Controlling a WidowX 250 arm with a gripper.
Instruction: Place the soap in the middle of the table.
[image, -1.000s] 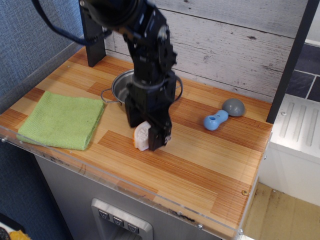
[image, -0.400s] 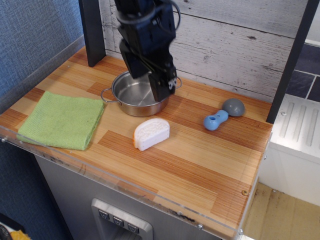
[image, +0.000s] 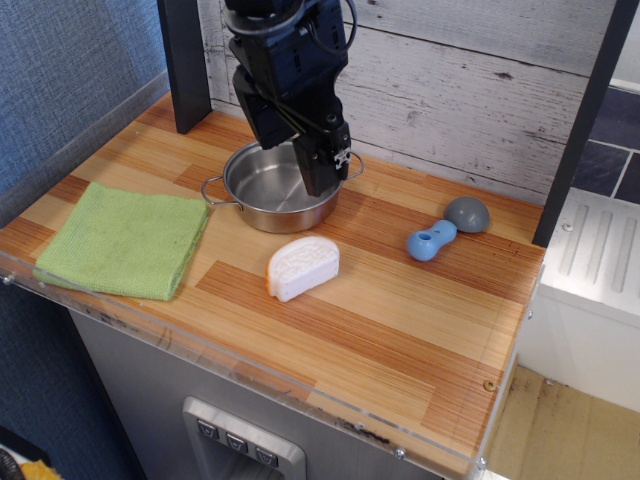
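Observation:
The soap, a white half-round wedge with a bumpy top and an orange-tan rim, lies alone on the striped wooden table, near its middle and just in front of the pot. My black gripper hangs raised above the soap and well apart from it. Its jaws stand open with nothing between them.
A steel pot stands behind the soap. A green cloth lies at the left. A blue peanut-shaped piece and a grey dome sit at the right. A black post stands at the back left. A clear plastic rim edges the front.
My gripper let go of the soap and rose nearly straight up. The soap, earlier between the fingers, now lies free on the table.

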